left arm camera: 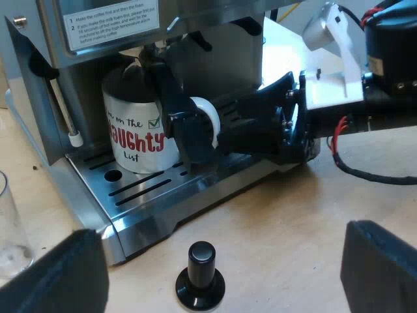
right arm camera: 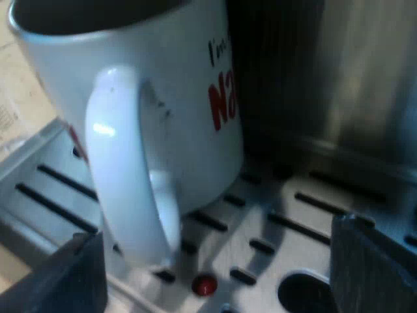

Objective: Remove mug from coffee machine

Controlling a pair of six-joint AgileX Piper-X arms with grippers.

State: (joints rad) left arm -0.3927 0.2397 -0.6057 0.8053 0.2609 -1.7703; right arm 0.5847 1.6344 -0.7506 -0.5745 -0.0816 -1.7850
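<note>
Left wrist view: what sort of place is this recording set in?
Probably a coffee-making bench: an espresso machine on a pale wooden table, a printed mug on its drip tray, and a black-knobbed tamper standing on the table.

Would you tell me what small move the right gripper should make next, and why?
Probably shut the right gripper on the handle of the mug: its fingers stand open either side of the handle, and the mug sits on the drip tray.
</note>
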